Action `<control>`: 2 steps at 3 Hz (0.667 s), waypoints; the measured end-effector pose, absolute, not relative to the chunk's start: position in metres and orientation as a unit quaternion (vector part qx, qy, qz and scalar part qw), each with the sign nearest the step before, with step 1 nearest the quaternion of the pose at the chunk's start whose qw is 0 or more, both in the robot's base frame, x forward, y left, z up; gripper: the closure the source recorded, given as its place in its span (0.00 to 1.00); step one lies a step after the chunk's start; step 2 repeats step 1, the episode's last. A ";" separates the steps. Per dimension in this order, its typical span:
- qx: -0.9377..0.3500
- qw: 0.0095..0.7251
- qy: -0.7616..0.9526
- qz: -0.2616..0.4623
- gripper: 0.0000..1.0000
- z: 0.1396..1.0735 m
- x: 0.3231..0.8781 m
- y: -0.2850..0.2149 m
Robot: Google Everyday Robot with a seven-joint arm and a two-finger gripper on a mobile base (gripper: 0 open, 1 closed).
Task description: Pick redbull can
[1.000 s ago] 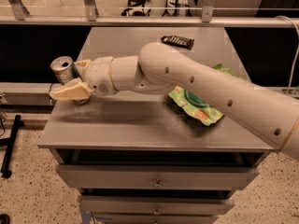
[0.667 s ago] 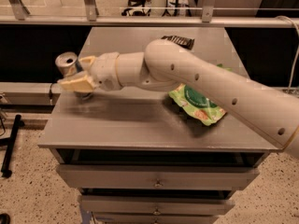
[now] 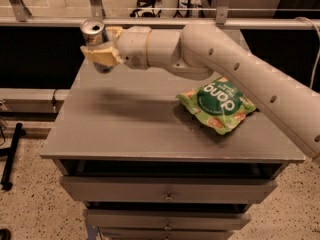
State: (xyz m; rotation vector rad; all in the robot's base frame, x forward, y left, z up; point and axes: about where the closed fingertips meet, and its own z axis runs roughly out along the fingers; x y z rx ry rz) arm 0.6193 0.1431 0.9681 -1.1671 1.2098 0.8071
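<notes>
The redbull can (image 3: 93, 32) is a slim silver can with a shiny round top. It is held upright, lifted above the back left corner of the grey table (image 3: 125, 129). My gripper (image 3: 102, 49) is shut on the redbull can, its cream fingers (image 3: 100, 55) wrapped around the can's body, with the can's top and base showing. My white arm reaches in from the right across the table.
A green snack bag (image 3: 218, 104) lies on the right side of the table, under the arm. A metal railing (image 3: 160, 21) runs behind the table. Drawers (image 3: 165, 189) sit below the tabletop. A black stand foot (image 3: 10, 159) is on the floor at left.
The gripper has lifted the redbull can off the table and carried it upward and toward the back right. The camera view has not shifted.
</notes>
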 end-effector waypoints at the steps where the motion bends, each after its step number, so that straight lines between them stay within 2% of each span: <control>1: -0.474 0.641 0.505 0.331 1.00 1.005 0.643 0.111; 2: -0.474 0.641 0.505 0.331 1.00 1.005 0.643 0.111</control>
